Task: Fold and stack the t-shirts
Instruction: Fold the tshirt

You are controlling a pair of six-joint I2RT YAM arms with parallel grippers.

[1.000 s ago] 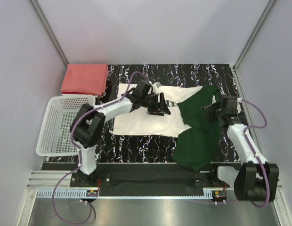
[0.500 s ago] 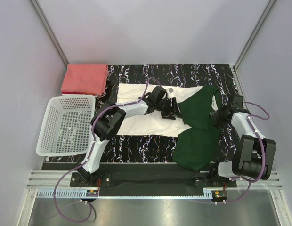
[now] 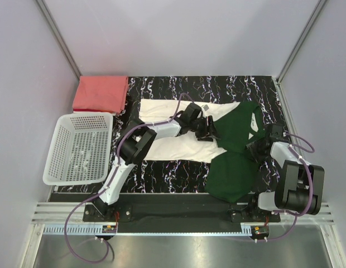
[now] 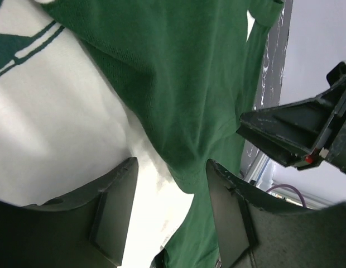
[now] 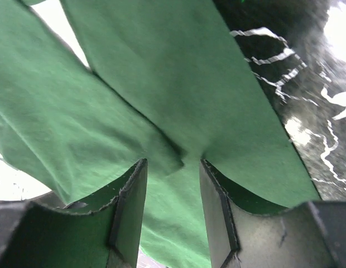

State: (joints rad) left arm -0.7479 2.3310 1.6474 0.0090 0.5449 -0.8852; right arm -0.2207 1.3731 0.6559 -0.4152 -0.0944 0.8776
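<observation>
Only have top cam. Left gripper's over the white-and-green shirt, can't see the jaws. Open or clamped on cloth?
Observer: Left wrist view shows the left gripper open, jaws apart over where green cloth of the t-shirt laps onto its white front.
Operator: Right one?
Observer: Right gripper open too, over layered green cloth; a fold edge ends between its jaws.
Operator: Near the shirt's edge?
Observer: Yes, the marble table shows just beyond the green edge in the right wrist view.
</observation>
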